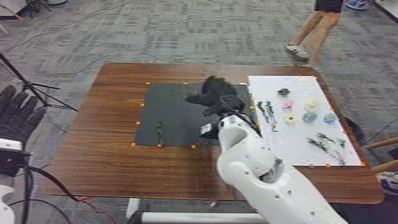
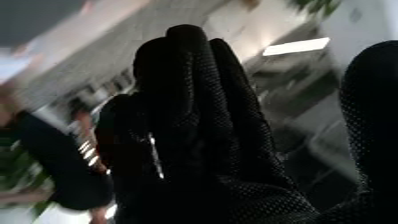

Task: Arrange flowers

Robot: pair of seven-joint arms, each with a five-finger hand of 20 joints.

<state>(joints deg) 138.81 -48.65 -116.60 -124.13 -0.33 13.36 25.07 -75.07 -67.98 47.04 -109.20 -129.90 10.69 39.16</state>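
Note:
My right hand is over the dark mat, near its right side, with its fingers spread and nothing visible in them. In the right wrist view the same hand has straight fingers, the thumb apart. One green stem lies on the mat's left part. On the white mat lie a pink flower, a cream flower, a yellow flower, blue flowers, a dark green piece, thin stems and leafy sprigs. My left hand has straight fingers, left of the table.
Small orange markers line the edges of both mats on the brown table. A black tripod stands on the floor beyond the table's left side. Chair parts are close to the right edge.

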